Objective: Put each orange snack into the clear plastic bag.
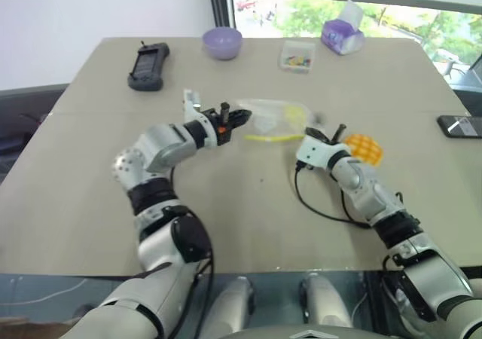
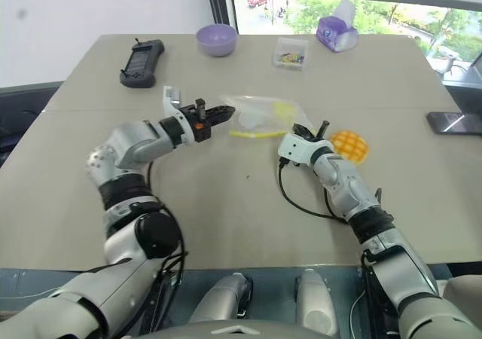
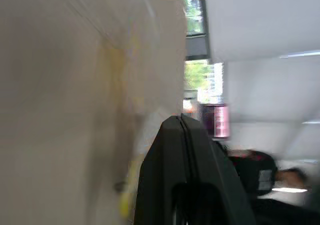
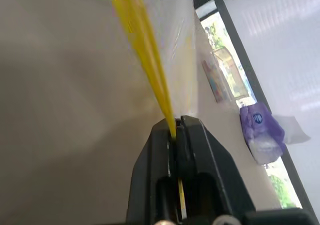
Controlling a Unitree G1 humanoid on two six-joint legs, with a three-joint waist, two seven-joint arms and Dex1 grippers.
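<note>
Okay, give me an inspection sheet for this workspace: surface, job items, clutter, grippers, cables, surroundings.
Surface: beige table, seam across the middle.
Job's things: clear plastic bag with yellow seal strip, held by the right gripper; orange snack on the table beside the right gripper, outside the bag.
Clutter: purple bowl, black handheld device, small clear box, purple tissue pack, phone at the right edge.
Grippers: left gripper beside the bag's left end; right gripper shut on the seal strip.
Cables: black cable looping from the right wrist.
Surroundings: window with greenery, white wall.
</note>
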